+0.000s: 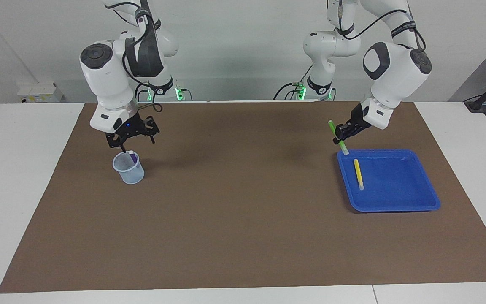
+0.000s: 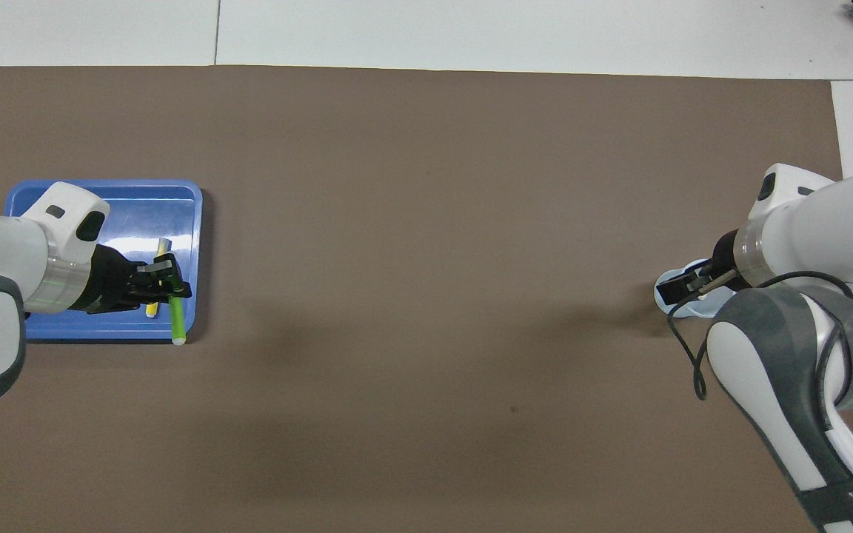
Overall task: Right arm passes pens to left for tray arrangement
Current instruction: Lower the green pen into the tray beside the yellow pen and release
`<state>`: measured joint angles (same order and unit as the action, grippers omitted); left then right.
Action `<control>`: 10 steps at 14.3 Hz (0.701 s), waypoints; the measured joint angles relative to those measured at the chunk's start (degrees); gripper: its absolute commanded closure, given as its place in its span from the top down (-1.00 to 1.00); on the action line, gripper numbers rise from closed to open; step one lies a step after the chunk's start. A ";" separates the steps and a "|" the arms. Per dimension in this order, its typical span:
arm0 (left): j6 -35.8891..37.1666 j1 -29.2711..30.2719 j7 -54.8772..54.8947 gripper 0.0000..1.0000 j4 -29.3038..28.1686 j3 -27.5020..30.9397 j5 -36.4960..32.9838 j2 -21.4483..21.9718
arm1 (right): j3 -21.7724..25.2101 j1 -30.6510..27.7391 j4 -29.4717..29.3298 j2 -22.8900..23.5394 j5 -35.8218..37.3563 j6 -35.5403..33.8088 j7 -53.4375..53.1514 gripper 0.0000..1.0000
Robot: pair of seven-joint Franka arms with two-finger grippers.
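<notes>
- Green pen (image 1: 338,137) hangs tilted in the clenched left gripper (image 1: 341,134), over the blue tray's (image 1: 395,202) robot-side corner, apparently for laying beside the yellow pen (image 1: 358,173) there.
- Purple pen (image 1: 133,157) stands in the plastic cup (image 1: 129,169); the right gripper (image 1: 132,136) is over it, seemingly to fetch it, grip unclear.

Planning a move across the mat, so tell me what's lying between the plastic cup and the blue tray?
Nothing: only bare brown mat lies between the cup and the blue tray, clearest in the facing view.

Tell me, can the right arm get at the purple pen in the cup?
Probably yes: the right tool hangs directly over the open cup, where the purple pen stands, and nothing covers it.
</notes>
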<state>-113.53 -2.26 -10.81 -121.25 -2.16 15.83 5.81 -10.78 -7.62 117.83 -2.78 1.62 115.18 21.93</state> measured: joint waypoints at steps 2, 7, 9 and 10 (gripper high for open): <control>0.15 2.01 6.30 -1.00 -0.01 0.02 -3.90 -0.16 | -0.01 -1.00 1.65 0.00 0.01 1.23 2.10 1.00; -2.29 6.74 18.11 -1.00 -0.02 0.02 -10.88 -3.29 | -0.05 -3.58 3.12 0.27 0.04 1.36 2.13 0.98; -4.95 8.49 20.89 -1.00 0.00 0.02 -12.00 -5.36 | -0.04 -4.83 3.38 0.71 0.03 2.16 2.13 0.83; -6.28 9.19 21.90 -1.00 0.02 0.02 -12.22 -6.28 | -0.04 -4.98 3.43 0.93 0.01 2.33 1.91 0.82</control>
<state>-119.81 6.93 11.10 -121.23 -2.14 3.62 -0.46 -10.82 -12.61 121.27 -1.85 1.63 117.51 23.84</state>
